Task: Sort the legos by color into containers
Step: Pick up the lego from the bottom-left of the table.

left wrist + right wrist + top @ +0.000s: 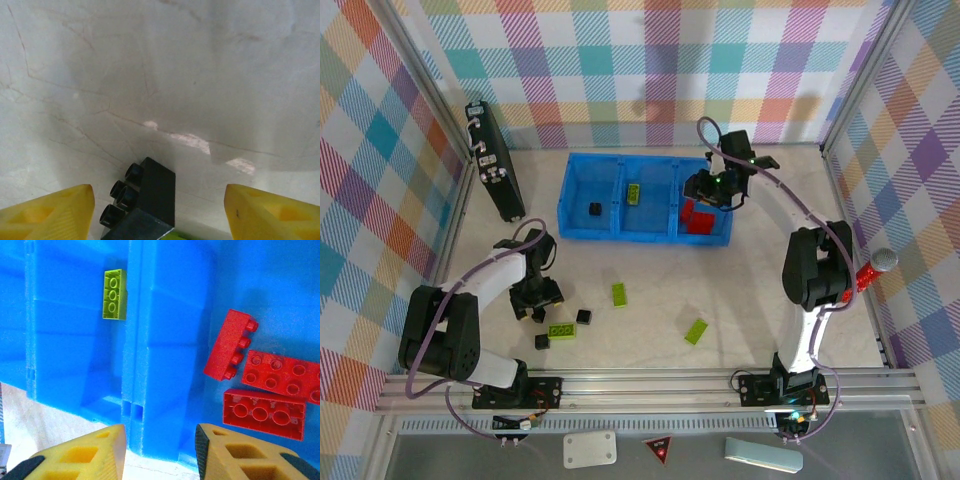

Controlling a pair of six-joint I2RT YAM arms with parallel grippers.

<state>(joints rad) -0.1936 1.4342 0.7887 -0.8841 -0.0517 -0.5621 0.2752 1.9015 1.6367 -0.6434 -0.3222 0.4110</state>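
The left gripper (536, 300) sits low at 8 o'clock on the table, its jaws spread wide either side of a black lego (150, 192). Loose green legos (619, 294) lie near 6 o'clock. The blue tray (645, 238) spans 12 o'clock, with a black cube (595, 209) in its left compartment, a green brick (634, 193) in the middle and red bricks (265, 390) on the right. The right gripper (717, 188) hovers over the red bricks at 1 o'clock, jaws spread and empty.

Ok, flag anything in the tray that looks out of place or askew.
Nothing is missorted in the blue tray. The only oddities are in the middle and right compartments: one red brick lies on its side, studs pointing sideways, and another and the green brick sit upside down, hollow face up.
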